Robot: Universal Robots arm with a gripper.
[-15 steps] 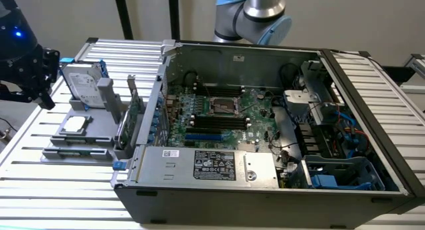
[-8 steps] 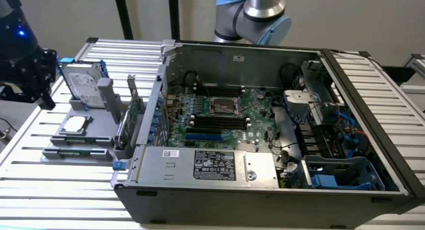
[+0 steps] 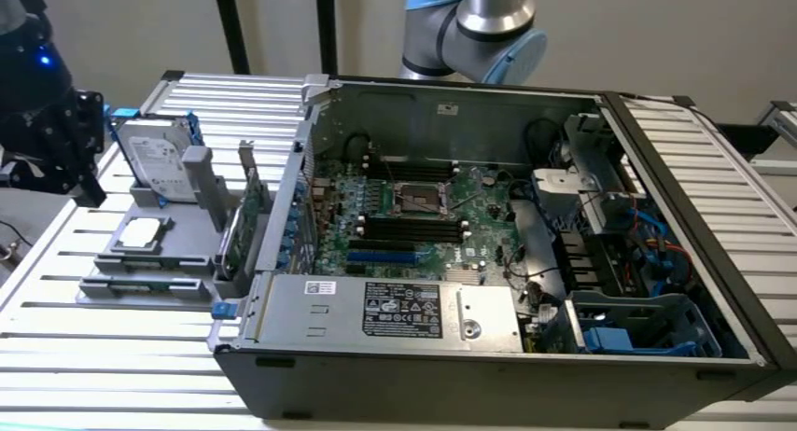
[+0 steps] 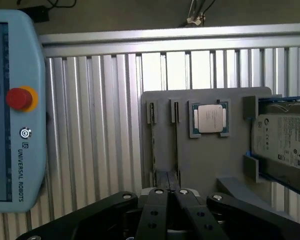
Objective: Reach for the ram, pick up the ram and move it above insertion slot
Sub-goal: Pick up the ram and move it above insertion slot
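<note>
On the holder (image 4: 210,165): 1 ram (image 3: 140,284), 1 processor (image 4: 210,119), 1 drive (image 4: 282,140).

A plain pale wall (image 3: 125,30) stood behind the scene, with two black upright poles (image 3: 231,25) against it. The worktop (image 3: 112,356) was built of ribbed aluminium slats, which caught bright light at the exterior view's left. In the wrist view a dull brown floor (image 4: 115,15) lay beyond the worktop's edge, with a thin wire (image 4: 194,10) on it
</note>
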